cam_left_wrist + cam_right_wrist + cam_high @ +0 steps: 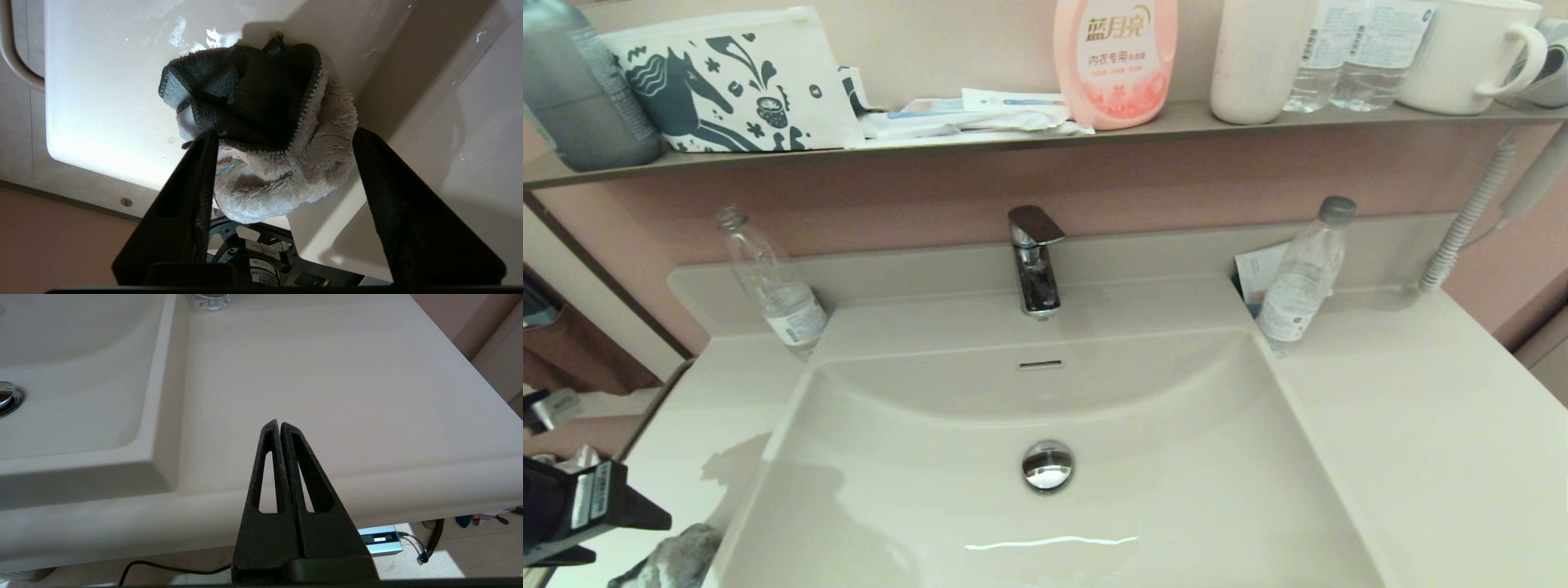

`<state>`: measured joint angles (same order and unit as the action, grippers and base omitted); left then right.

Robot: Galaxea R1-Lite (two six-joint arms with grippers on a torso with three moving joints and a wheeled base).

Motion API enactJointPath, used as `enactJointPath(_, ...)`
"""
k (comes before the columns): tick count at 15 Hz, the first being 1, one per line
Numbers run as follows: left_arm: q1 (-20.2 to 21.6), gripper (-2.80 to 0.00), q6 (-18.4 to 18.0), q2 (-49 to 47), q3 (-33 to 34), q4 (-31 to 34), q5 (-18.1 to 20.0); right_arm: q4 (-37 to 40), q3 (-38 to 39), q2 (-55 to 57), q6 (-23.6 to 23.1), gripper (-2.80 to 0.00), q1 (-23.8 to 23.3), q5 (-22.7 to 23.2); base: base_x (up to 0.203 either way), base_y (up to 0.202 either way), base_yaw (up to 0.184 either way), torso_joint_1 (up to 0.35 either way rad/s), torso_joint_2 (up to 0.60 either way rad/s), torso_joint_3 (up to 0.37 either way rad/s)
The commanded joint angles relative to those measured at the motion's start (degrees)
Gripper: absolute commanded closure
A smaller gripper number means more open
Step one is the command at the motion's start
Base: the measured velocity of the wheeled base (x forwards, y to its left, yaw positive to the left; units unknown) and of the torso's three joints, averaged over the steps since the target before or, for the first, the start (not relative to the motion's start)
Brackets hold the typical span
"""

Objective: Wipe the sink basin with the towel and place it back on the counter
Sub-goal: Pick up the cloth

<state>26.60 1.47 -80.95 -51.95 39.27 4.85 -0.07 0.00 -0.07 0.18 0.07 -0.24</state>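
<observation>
The towel (261, 134) lies crumpled on the counter (102, 81) at the front left corner, beside the sink basin's rim, dark grey side over light grey. My left gripper (284, 132) hangs over it, open, with one finger on each side. Neither finger touches the cloth. In the head view the towel (678, 559) and left gripper (621, 510) sit at the bottom left. The sink basin (1176, 490) with its chrome drain plug (1047, 465) holds nothing. My right gripper (278, 424) is shut and empty above the front edge of the right counter (327, 375).
A chrome faucet (1036, 261) stands behind the basin. Plastic bottles stand at the rear left (776, 286) and rear right (1303, 278). The wall shelf (1013, 139) carries a horse-print pouch (735, 82), a pink bottle (1115, 57) and a mug (1470, 53). A coiled cord (1462, 229) hangs at the right.
</observation>
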Motion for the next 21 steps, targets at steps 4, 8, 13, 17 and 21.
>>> enactJointPath(4, 1.7, -2.8, -0.09, 0.52, 3.86, 0.07, 0.06, -0.01, 0.0, 0.07, -0.01, 0.0, 0.01, -0.02, 0.0, 0.0, 0.0, 0.0, 0.0, 0.0)
enactJointPath(8, 2.48, -2.8, -0.66, 0.47, 6.47, -0.24, 1.94, -0.01, 0.0, 0.07, -0.01, 0.0, 0.01, -0.02, 0.0, 0.0, 0.0, 0.0, 0.0, 0.0)
enactJointPath(13, 3.98, -2.8, -2.23, 0.09, 9.01, -0.59, 2.25, -0.01, 0.0, 0.07, -0.01, 0.0, 0.01, -0.02, 0.0, 0.0, 0.0, 0.0, 0.0, 0.0)
enactJointPath(17, 4.41, -2.8, -2.19, -0.51, 11.67, -2.89, 3.59, -0.01, 0.0, 0.07, -0.01, 0.0, 0.01, -0.02, 0.0, 0.0, 0.0, 0.0, 0.0, 0.0)
enactJointPath(21, 4.42, -2.8, -2.0, -2.07, 13.63, -7.19, 5.94, -0.01, 0.0, 0.07, -0.01, 0.0, 0.01, -0.02, 0.0, 0.0, 0.0, 0.0, 0.0, 0.0)
